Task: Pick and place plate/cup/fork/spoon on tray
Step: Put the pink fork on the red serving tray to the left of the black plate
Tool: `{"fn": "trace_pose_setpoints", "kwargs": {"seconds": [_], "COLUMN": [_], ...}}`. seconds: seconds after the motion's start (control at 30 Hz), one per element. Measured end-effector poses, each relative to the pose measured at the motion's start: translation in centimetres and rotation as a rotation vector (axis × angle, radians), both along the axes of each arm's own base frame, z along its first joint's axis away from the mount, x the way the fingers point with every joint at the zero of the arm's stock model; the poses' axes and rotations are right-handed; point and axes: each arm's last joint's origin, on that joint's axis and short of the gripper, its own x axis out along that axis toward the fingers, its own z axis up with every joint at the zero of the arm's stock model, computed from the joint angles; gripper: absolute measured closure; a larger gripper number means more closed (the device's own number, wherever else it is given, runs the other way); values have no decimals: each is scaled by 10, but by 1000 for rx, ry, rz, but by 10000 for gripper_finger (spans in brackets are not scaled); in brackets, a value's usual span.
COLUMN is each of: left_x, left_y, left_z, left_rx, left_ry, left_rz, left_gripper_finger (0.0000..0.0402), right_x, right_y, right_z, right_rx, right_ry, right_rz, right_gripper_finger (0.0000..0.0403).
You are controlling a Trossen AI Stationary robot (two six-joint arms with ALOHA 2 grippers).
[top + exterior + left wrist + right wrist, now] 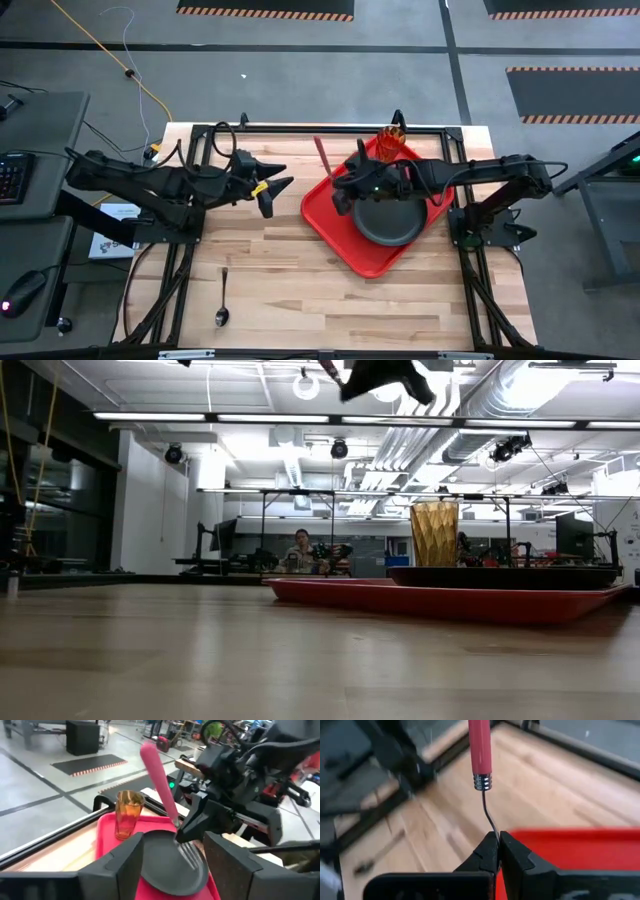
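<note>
The red tray lies right of centre on the table. The dark plate rests flat on it, and the amber cup stands upright at its far corner. My right gripper is over the tray's left part, shut on the red-handled fork. My left gripper hovers open and empty left of the tray, facing it. The spoon lies flat on the table near the front left. The low view shows the cup, the plate and the tray. My right gripper pinches the fork's thin metal neck between its two fingertips, just below the red handle. The fingers come slanting down from the table's right, across the fork. The fork is tilted, its handle up and its tines high in the air, well clear of the plate.
A black frame runs around the table's edges. Bare wood lies between the spoon and the tray. A keyboard and a mouse sit on a side desk at the left. A person shows far behind the table.
</note>
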Motion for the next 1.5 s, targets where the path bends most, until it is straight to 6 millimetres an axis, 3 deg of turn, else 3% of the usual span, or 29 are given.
{"fn": "trace_pose_setpoints", "kwargs": {"seconds": [0.4,1.5], "left_x": [-3,-2], "left_y": [-5,-6], "left_z": [-7,-8], "left_rx": [11,-22], "left_ry": [82,78], "left_rz": [-39,-76], "left_gripper_finger": [165,165], "right_x": [-23,-28], "right_y": [17,20], "right_z": [-19,-22], "right_rx": [56,83], "right_ry": [302,355], "right_rz": [88,98], "right_gripper_finger": [403,403]}}
